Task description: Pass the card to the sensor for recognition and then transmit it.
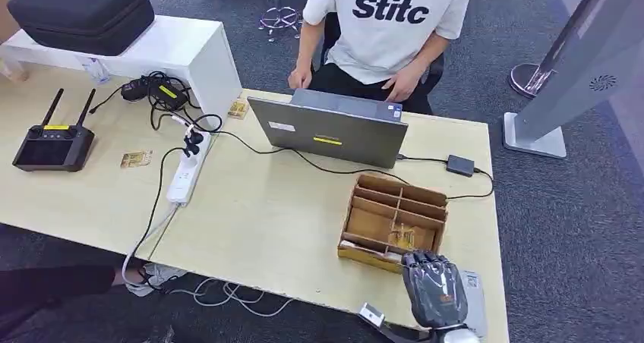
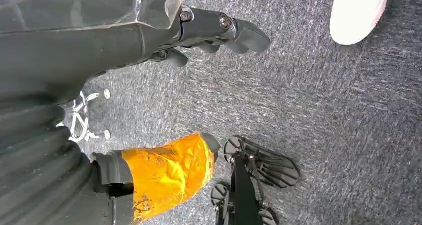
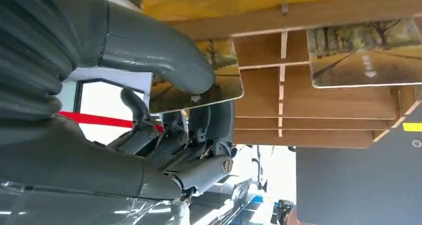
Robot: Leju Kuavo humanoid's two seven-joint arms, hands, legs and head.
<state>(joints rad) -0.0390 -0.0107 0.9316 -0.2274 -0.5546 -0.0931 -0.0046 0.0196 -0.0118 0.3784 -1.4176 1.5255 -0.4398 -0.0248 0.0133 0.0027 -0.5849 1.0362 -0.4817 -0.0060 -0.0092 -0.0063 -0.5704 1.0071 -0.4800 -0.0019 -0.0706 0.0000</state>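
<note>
From the head view, the surface is a light wooden table [image 1: 266,221] standing on dark grey carpet [image 1: 577,229], and I'll use the wooden divider box [image 1: 393,220] near the table's front edge as the landmark. One open laptop [image 1: 334,127] sits just behind the box, with a person in a white shirt [image 1: 391,24] seated behind that. Well off to the box's left lie one white power strip [image 1: 188,172], one black handheld controller with two antennas [image 1: 53,142], and one black case [image 1: 80,9] on a white shelf. The right hand [image 1: 434,286] sits at the box's front corner. In the left wrist view, the left hand [image 2: 219,33] hangs over carpet with fingers open and nothing in them. In the right wrist view, the thumb [image 3: 164,56] presses one card [image 3: 199,88] against the fingers at the box, so that hand is pinching it; a second card [image 3: 366,53] stands in a neighbouring compartment.
</note>
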